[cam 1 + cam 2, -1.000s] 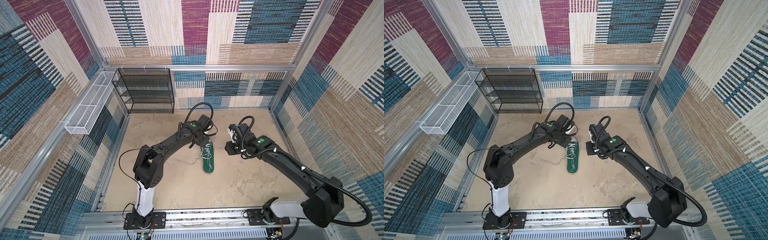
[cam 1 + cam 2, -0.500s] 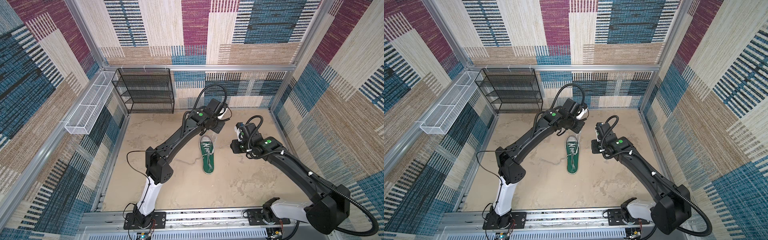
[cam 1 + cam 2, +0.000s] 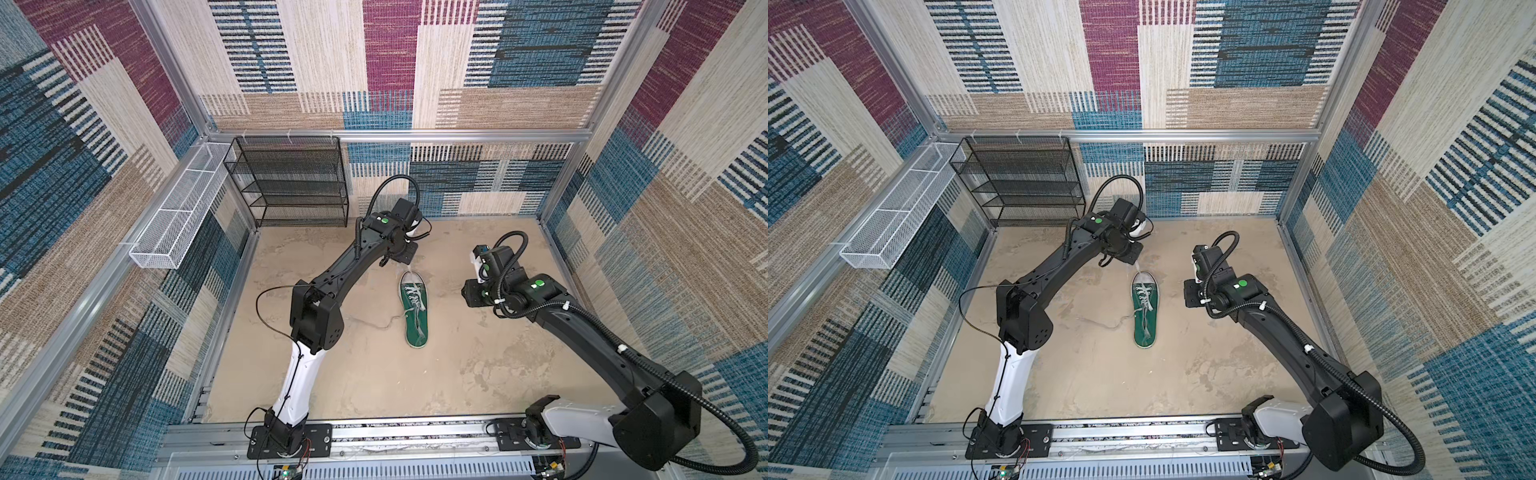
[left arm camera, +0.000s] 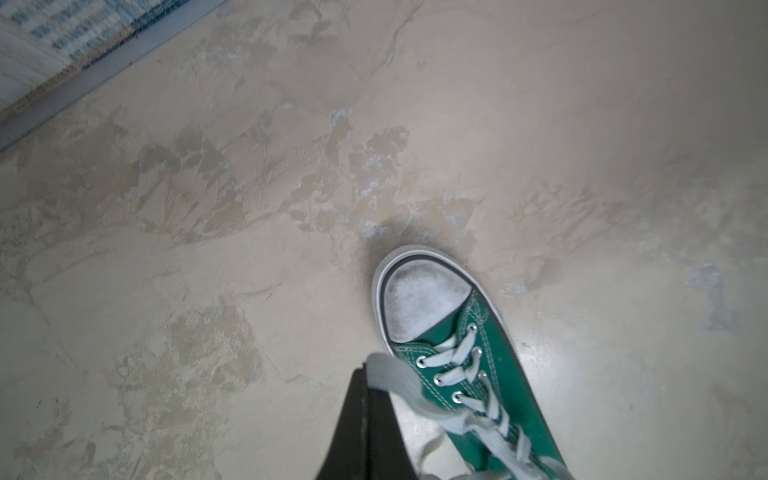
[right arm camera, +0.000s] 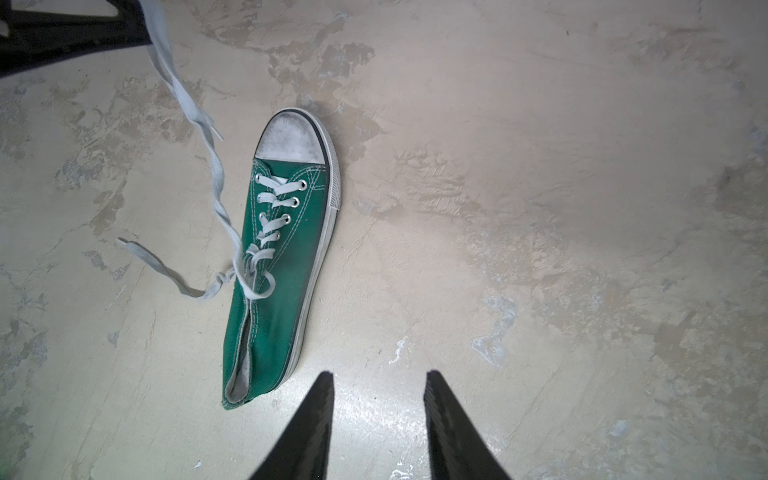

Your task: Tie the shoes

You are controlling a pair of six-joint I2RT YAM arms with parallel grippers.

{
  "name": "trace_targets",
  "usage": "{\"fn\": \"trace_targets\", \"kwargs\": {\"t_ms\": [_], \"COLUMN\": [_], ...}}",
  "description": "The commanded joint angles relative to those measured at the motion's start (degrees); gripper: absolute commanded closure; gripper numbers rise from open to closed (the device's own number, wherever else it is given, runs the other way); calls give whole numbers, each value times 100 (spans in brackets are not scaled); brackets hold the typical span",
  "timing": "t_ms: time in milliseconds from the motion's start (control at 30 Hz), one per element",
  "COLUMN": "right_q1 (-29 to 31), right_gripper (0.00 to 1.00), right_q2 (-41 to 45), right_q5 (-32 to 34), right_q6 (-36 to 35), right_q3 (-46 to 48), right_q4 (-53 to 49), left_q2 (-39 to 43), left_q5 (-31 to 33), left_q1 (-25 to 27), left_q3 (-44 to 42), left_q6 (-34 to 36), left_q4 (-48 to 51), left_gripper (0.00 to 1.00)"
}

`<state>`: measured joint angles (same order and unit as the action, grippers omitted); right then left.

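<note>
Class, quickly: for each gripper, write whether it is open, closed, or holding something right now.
Left gripper: closed, holding the lace.
Right gripper: open, holding nothing.

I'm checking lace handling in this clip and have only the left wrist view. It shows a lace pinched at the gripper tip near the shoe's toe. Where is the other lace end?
Observer: The other lace end lies loose on the floor, on the left arm's side of the shoe. Nothing holds it.
Operator: And the right gripper, is it helping?
Observer: No. The right gripper is open and empty, hanging apart from the shoe and touching nothing.
</note>
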<state>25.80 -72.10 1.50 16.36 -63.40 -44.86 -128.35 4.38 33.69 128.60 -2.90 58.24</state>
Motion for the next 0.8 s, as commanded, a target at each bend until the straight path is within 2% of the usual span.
{"fn": "trace_targets", "kwargs": {"t_ms": [0,167,400,533,767], "right_q1": [5,7,4,13,309], "right_gripper": [60,60,57,54,46], "right_q2": [-23,-70,-292,-467,-1115], "right_q5": [-102,-227,-1339,-1689,-1679], "right_q6": [-34,-68,-207,-183,-189], "right_q3": [-76,-79,167,203,81], "right_q4": [100,118,554,1147,1912], "left_q2": [-96,-448,-435,-389,-487], "left_q5": [-48,-201,-481,-511,-621], "left_q1": [-119,-330,-272,-99,83], "left_q3": [-189,-131,547,919,1324], "left_q6": [-61,-111,-115,-114,-245], "left_q4": [134,100,108,108,113], "left_gripper": [100,100,100,100,100]}}
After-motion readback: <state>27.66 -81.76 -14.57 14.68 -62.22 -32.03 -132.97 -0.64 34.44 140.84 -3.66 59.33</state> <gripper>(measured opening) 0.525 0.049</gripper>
